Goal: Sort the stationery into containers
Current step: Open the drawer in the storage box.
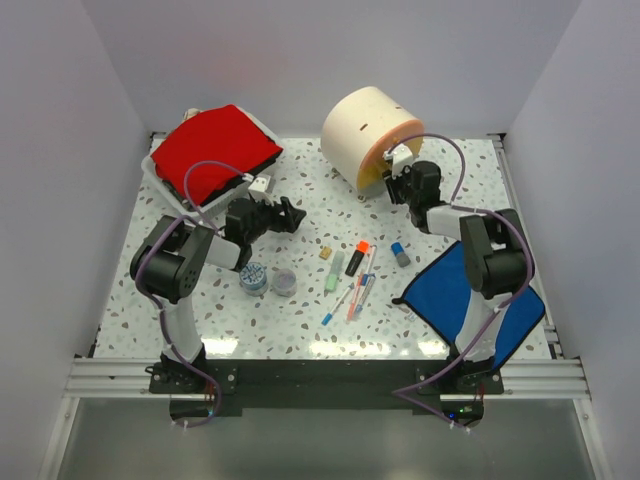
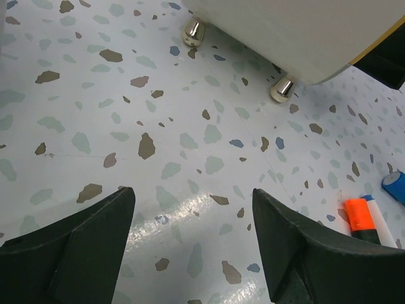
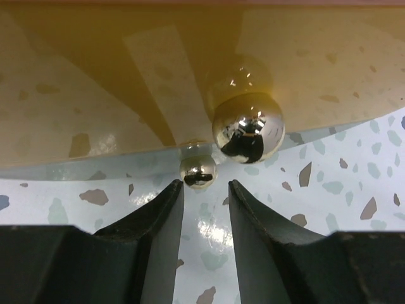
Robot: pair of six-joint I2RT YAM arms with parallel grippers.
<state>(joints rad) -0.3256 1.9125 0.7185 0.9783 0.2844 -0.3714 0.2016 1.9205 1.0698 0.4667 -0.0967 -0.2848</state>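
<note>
Now a blue-patterned tub (image 1: pixel 254 277) and a clear purplish tub (two tubs, side by side) lie lower left of centre; left end effector (image 2: pixel 193 196) wide apart, right end effector (image 3: pixel 205 187) barely apart.

Bright, even overhead light, soft short shadows, white glare patches on the bench (image 1: pixel 220 320), sharp top view, chrome knob (image 3: pixel 248 128) mirroring lamps, wrist-view foregrounds slightly soft.

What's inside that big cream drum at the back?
The cream drum hides its contents: only its yellow drawer front and shiny knobs show, with the right tool just before them.
</note>
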